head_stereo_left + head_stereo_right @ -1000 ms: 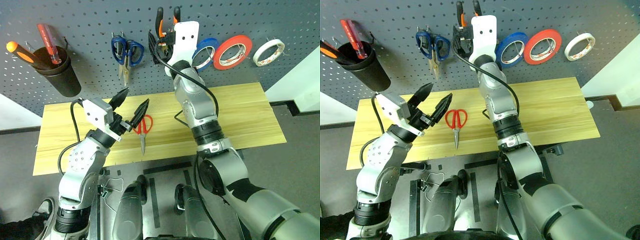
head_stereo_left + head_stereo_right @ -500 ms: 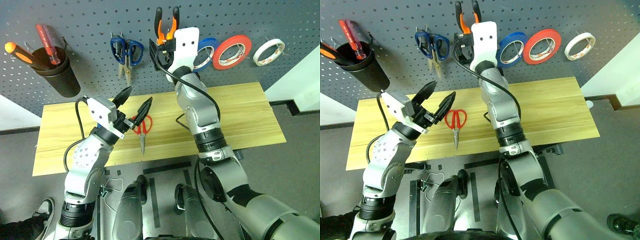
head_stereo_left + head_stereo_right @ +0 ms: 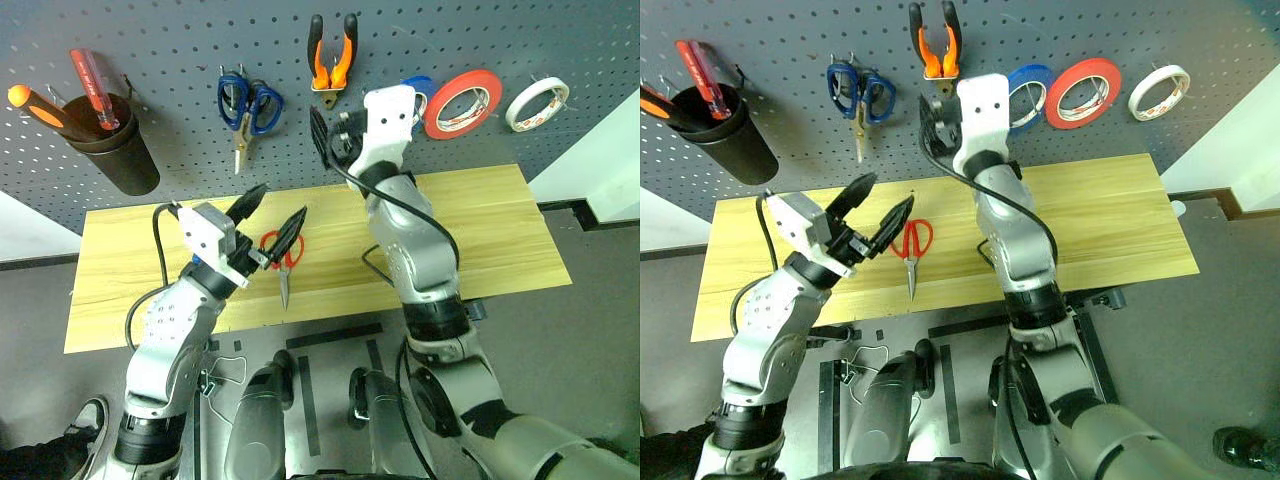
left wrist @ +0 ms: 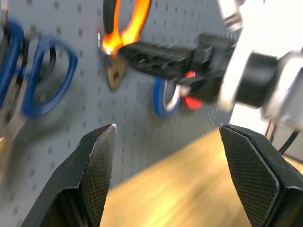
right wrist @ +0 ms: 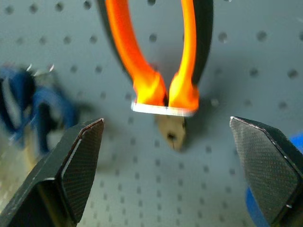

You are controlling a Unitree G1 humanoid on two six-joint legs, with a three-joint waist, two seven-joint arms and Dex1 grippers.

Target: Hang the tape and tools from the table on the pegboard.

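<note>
The red-handled steel scissors (image 3: pixel 284 258) are lying flat on the long light-wood desk (image 3: pixel 500 240) at centre-left of the left eye view, handles toward the dark grey perforated metal pegboard (image 3: pixel 180 35) and blades running down the frame toward the desk's near edge, so their long axis is standing nearly vertical in the picture. The left hand (image 3: pixel 273 217) is hovering well above and to the left of the red loops, its two black fingers spread wide and carrying nothing; the scissors are sitting just below and slightly to the right of it in the frame. The right hand (image 3: pixel 322 138) is hanging higher, at upper centre against the pegboard, fingers also spread wide and empty, just under the orange-and-black-handled pliers (image 3: pixel 333 55), which are already hanging from a hook. The small whitish tape roll (image 3: pixel 537 103) is also hanging, at upper right. The left hand is plainly the nearer one to the scissors, so the pickup is probably falling to it, likely with a descent onto the handles.
</note>
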